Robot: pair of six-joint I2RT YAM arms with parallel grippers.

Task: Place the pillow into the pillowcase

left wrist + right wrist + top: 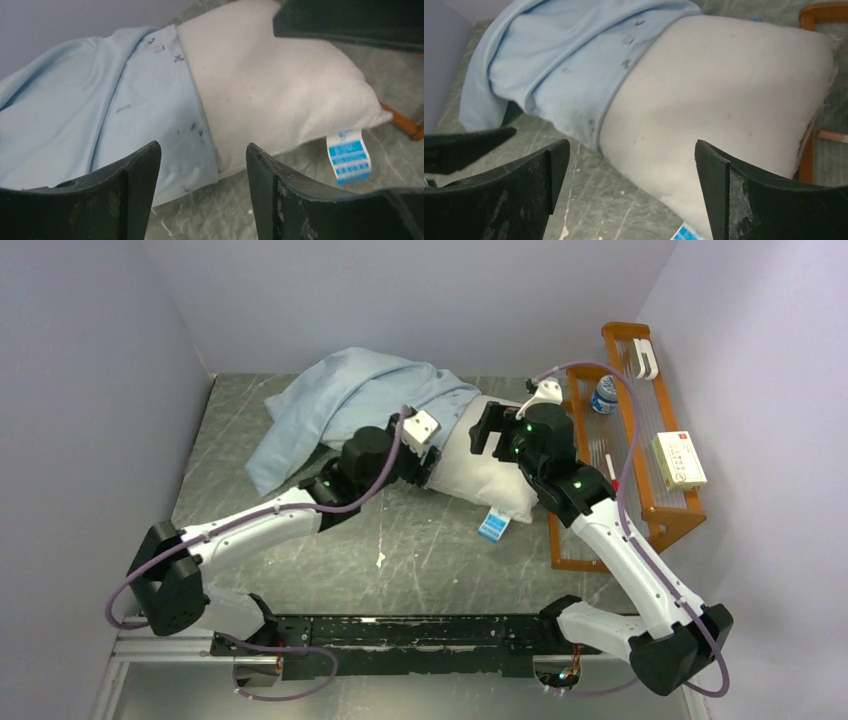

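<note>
The light blue pillowcase (340, 400) lies wrinkled at the back of the table, and its open end covers the left part of the off-white pillow (485, 480). The pillow's right half sticks out, with a blue-and-white tag (492, 527) at its near corner. My left gripper (430, 465) is open and empty, high over the table just in front of the pillowcase hem (200, 125) and pillow (270, 85). My right gripper (487, 430) is open and empty above the bare pillow (724, 100), close to the pillowcase edge (594, 100). My open grippers show in the wrist views (202, 150) (631, 150).
A wooden rack (655, 505) stands along the right wall, right against the pillow's end, holding a water bottle (603, 395) and a white box (680, 460). Grey walls close in the left, back and right. The tag also shows in the left wrist view (349, 155).
</note>
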